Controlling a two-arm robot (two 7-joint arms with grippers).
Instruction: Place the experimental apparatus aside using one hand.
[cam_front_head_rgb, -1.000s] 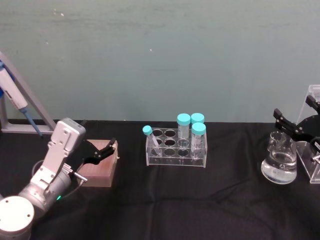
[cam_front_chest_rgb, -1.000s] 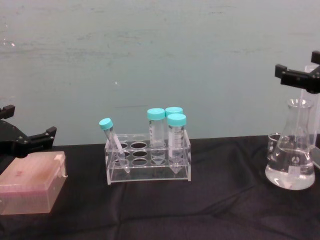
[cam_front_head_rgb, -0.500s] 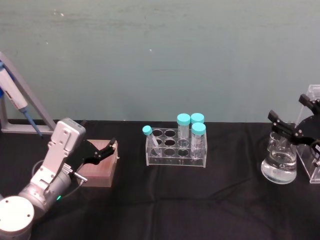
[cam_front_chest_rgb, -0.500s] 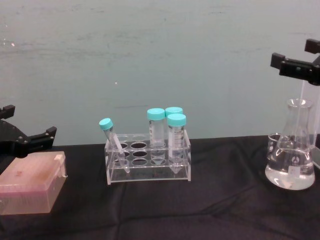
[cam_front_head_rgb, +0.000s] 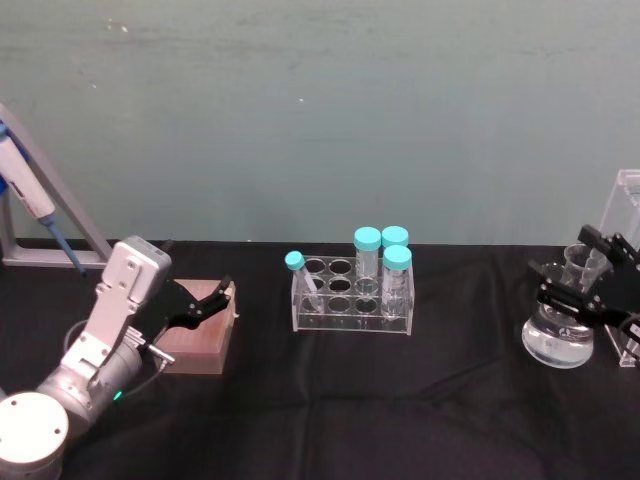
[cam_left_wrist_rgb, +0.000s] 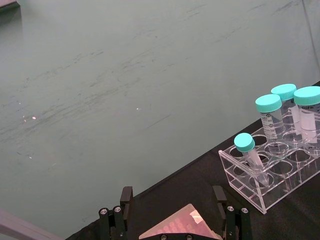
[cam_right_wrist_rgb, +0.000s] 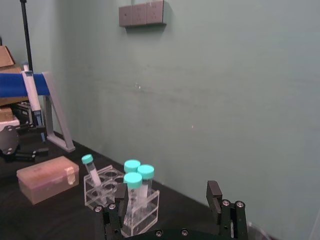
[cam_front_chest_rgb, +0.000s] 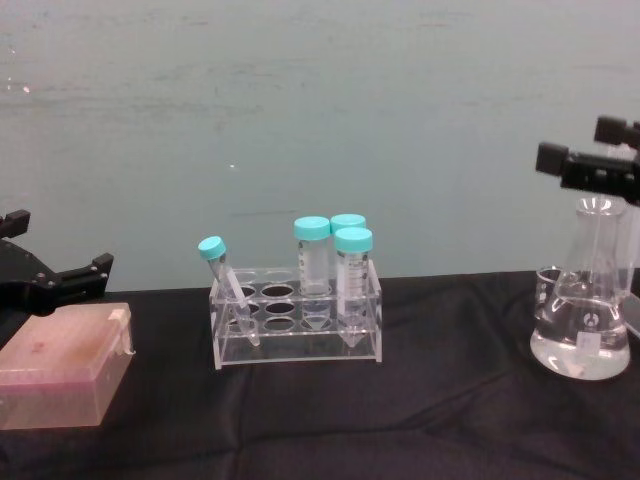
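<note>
The right claw (cam_front_head_rgb: 578, 283) hung above the neck of the conical flask (cam_front_head_rgb: 558, 335) with its jaws apart — probably aligned to grip it — while the left claw (cam_front_head_rgb: 205, 303) waited parted beside the pink box (cam_front_head_rgb: 200, 335).

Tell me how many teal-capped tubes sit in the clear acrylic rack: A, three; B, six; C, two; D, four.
D: the clear acrylic rack holds four teal-capped tubes, three upright at one end and one leaning at the other.
</note>
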